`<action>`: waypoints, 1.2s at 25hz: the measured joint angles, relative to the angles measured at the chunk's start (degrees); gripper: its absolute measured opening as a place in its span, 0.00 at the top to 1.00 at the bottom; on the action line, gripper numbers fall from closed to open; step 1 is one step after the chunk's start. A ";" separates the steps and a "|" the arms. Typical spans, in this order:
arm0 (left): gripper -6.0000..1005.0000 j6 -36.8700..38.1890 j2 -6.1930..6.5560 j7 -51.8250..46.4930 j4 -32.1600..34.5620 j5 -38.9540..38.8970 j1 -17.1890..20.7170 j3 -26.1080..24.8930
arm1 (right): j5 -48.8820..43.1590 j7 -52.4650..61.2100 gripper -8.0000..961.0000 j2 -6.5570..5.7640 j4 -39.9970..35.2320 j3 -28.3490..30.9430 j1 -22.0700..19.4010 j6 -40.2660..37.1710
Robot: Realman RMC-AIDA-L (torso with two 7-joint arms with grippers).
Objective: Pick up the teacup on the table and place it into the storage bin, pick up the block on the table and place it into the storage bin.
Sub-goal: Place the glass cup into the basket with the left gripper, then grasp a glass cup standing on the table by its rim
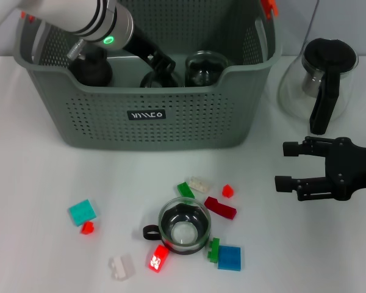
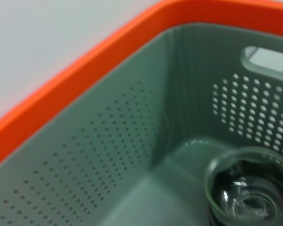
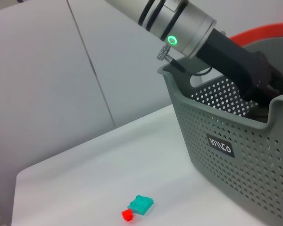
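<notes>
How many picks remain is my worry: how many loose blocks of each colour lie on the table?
Red plastic toy blocks: 4
Green plastic toy blocks: 2
White plastic toy blocks: 2
Teal plastic toy block: 1
Blue plastic toy block: 1
Total: 10

The only marking is a small dark label (image 1: 146, 115) on the front wall of the storage bin (image 1: 171, 131), bearing a white logo of slanted strokes followed by rounded characters; it cannot be read as definite letters. The same label (image 3: 220, 145) shows in the right wrist view on the perforated grey-green wall, again as white stylised strokes that do not resolve into a legible word. No other text, number or sign can be read on anything else in the views.
</notes>
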 joint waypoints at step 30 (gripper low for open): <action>0.35 50.47 -3.31 22.53 48.09 -31.02 29.86 14.24 | -0.01 1.43 0.04 -1.66 0.20 1.50 1.14 0.44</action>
